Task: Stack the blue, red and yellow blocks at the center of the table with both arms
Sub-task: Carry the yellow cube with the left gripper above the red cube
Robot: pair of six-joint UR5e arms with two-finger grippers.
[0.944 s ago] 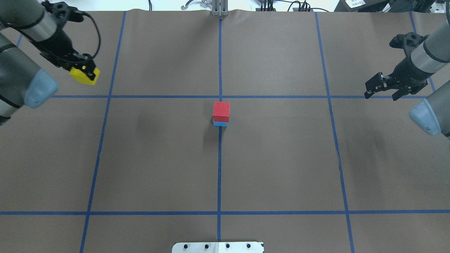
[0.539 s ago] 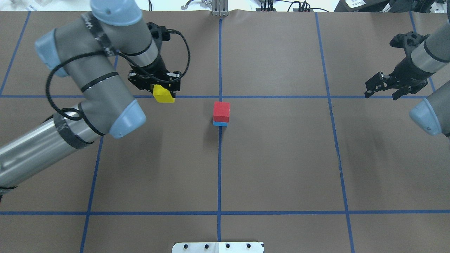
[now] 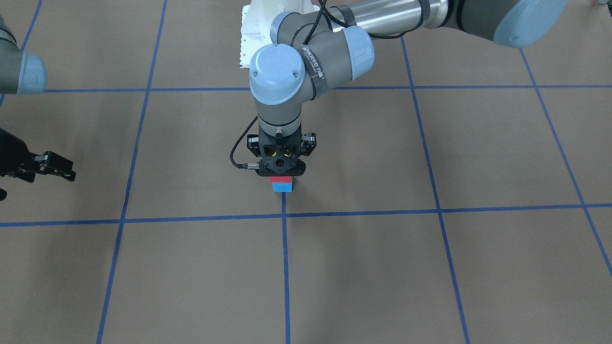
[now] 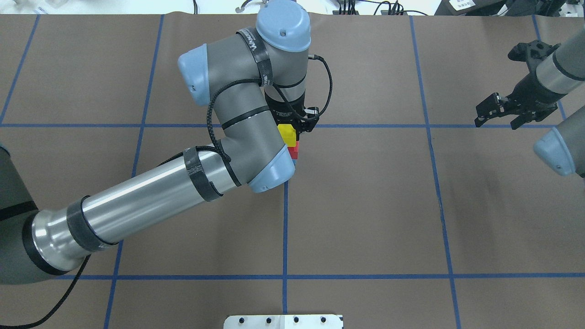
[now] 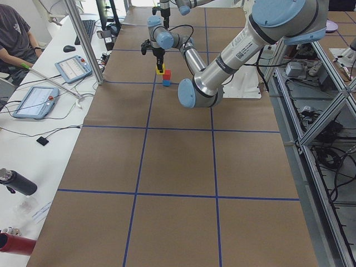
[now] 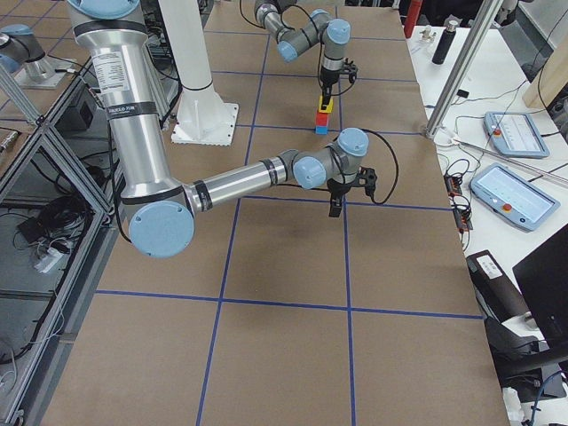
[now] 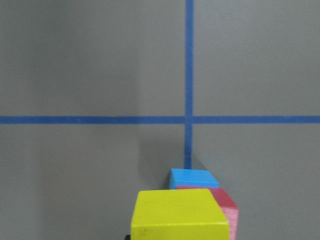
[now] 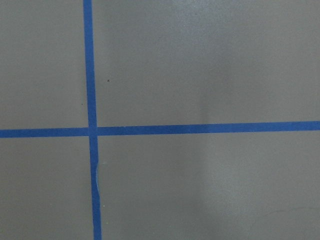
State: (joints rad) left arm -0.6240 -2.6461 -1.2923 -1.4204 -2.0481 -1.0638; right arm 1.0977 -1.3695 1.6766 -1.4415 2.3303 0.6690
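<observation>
One yellow block [image 4: 287, 135], one red block [image 3: 281, 180], one blue block [image 3: 282, 187], two grippers.
The left gripper [image 4: 290, 131] points straight down at table [image 4: 365, 205] centre, clamping the yellow block over red-on-blue; the right gripper [image 4: 497, 116] hangs well aside, jaws spread.

Desk [image 4: 365, 219]: matt brown paper, blue tape lines [image 4: 285, 228]. Yellow block [image 7: 177, 215]: matt, slightly grainy paint. Left arm [image 4: 137, 198]: brushed metal tube.
</observation>
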